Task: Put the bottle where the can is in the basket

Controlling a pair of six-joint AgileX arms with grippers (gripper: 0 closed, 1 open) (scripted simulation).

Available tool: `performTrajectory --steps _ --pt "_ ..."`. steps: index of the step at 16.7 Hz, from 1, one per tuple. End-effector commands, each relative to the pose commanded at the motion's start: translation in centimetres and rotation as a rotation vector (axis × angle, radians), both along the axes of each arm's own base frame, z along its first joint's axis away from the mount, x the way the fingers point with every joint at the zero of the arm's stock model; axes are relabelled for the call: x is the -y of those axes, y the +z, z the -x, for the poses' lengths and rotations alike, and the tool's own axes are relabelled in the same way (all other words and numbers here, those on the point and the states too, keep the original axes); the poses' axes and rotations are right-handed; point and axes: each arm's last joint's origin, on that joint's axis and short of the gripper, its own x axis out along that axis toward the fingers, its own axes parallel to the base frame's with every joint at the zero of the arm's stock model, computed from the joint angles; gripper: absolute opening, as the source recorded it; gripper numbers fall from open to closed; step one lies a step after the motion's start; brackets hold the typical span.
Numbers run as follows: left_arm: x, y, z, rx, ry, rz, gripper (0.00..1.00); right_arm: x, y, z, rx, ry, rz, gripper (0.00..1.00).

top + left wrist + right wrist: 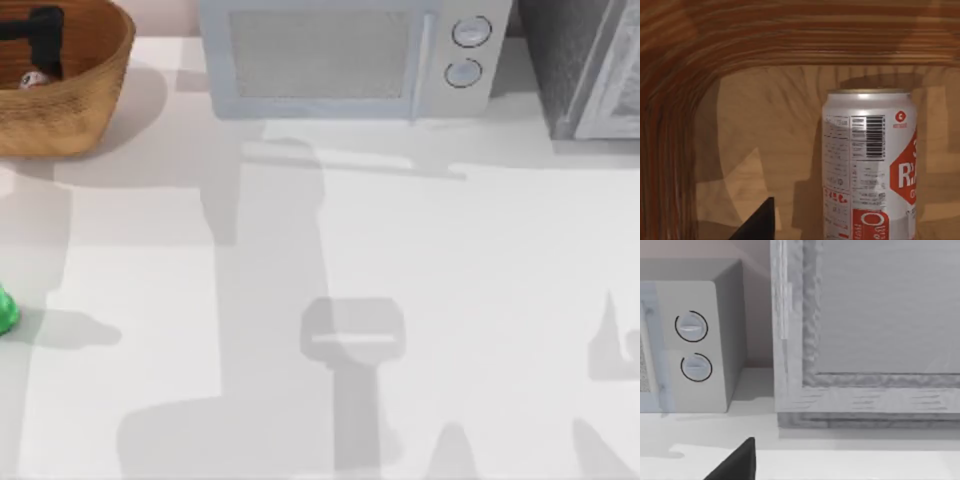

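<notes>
Top view is giving you the basket [70, 110] at the table's [420, 300] far left corner, cut by the frame edge; the dark left gripper [45, 45] is reaching down inside it, and the can [32, 80] is showing as a small white-and-red shape just beside that gripper, on the basket floor; whether the fingers are parted or closed, you cannot tell. The bottle [5, 310] is sitting well apart from the basket, a green sliver at the table's left edge (most of it is cut off by the frame), casting a shadow to its right. A microwave [350, 55] is standing along the far edge, with a grey cabinet [590, 65] to its right.

Left wrist view is showing you the can [870, 165] lying on its side on the basket's floor; one dark fingertip [760, 225] is poking in beside it, apart from the can.

Right wrist view is facing the microwave's two dials [692, 347] and the grey cabinet [865, 340]; one dark fingertip [737, 462] of the right gripper is hanging over the table, and you cannot tell its finger state.
</notes>
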Motion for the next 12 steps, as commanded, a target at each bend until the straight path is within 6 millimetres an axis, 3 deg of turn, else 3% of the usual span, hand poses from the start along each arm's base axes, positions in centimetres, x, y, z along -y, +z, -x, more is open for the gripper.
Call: performTrajectory --steps 8,12 --pt "0.4 -5.7 -1.6 -0.016 0.009 0.002 1.00 0.0 0.0 0.0 0.000 0.000 0.000 1.00" --pt "0.4 -6.2 -1.7 -0.016 0.009 0.002 1.00 0.0 0.0 0.0 0.000 0.000 0.000 1.00"
